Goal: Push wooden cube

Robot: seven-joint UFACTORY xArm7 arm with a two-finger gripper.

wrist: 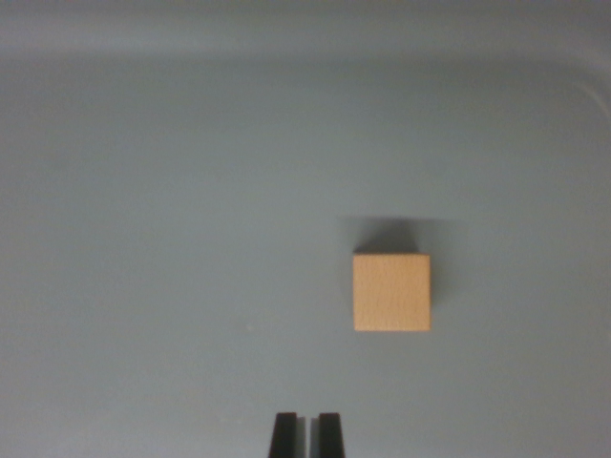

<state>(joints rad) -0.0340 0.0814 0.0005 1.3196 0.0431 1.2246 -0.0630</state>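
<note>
A wooden cube (391,291) sits alone on a grey surface (162,248). The gripper (305,434) waits below-left, jaws nearly together, probably to push as one blunt tip.

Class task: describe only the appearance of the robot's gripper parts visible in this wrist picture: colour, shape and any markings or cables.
Only the tips of the gripper show, at the bottom edge of the wrist view. They are two black, flat, straight-sided fingers, squared off at the top, standing side by side with a narrow gap between them. No markings, cables or other arm parts are visible.
</note>
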